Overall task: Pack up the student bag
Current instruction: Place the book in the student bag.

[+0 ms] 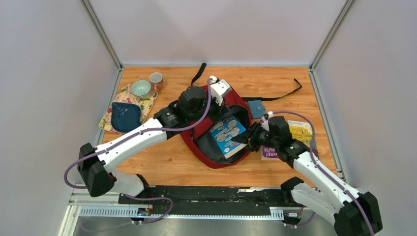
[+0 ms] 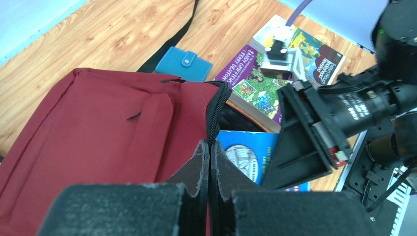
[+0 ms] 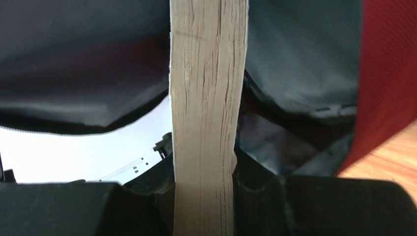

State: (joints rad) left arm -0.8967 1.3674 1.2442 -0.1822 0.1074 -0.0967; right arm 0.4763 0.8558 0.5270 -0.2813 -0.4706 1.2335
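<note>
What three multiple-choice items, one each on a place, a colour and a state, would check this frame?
1. Where is the teal wallet relative to the student bag?
A. inside it
B. on the table beside it
C. on top of it
2. What colour is the cover of the book held in the right gripper?
A. purple
B. yellow
C. blue
3. How is the bag's main compartment?
A. open
B. zipped shut
C. covered by a cloth

Key:
1 B, the wallet lies on the wood by the bag's right side.
2 C, the top view shows a blue cover at the fingers.
3 A, dark lining shows around the book.
</note>
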